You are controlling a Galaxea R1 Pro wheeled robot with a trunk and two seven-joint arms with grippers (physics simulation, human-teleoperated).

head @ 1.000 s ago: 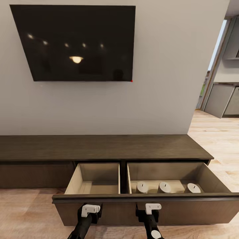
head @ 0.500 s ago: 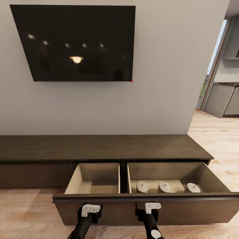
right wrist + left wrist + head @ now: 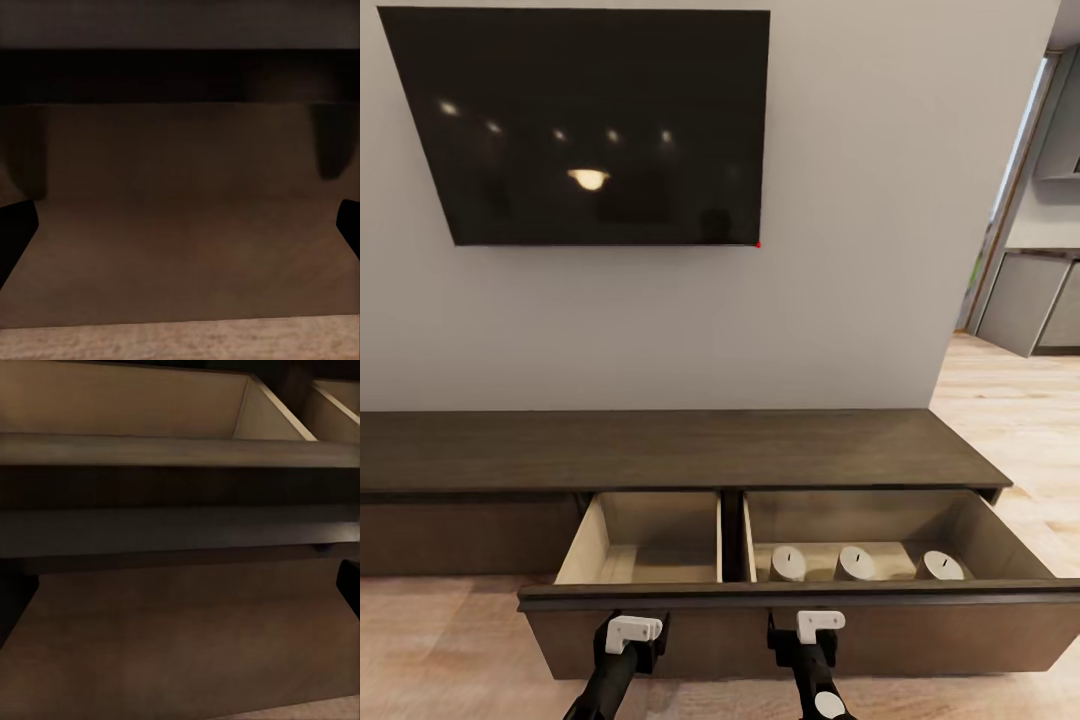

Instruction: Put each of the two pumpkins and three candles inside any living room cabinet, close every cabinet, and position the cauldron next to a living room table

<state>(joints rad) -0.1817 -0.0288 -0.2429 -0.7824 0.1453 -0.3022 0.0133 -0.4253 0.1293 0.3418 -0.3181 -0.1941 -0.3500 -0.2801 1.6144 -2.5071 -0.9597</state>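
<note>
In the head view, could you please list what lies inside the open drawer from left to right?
Bare left compartment → divider → first candle → second candle → third candle, all three in the right compartment.

No readable text, labels, brands, numbers or signs appear anywhere. The wall-mounted television screen (image 3: 585, 125) is dark and shows only reflected lights; the cabinet (image 3: 660, 448) fronts are plain wood.
</note>
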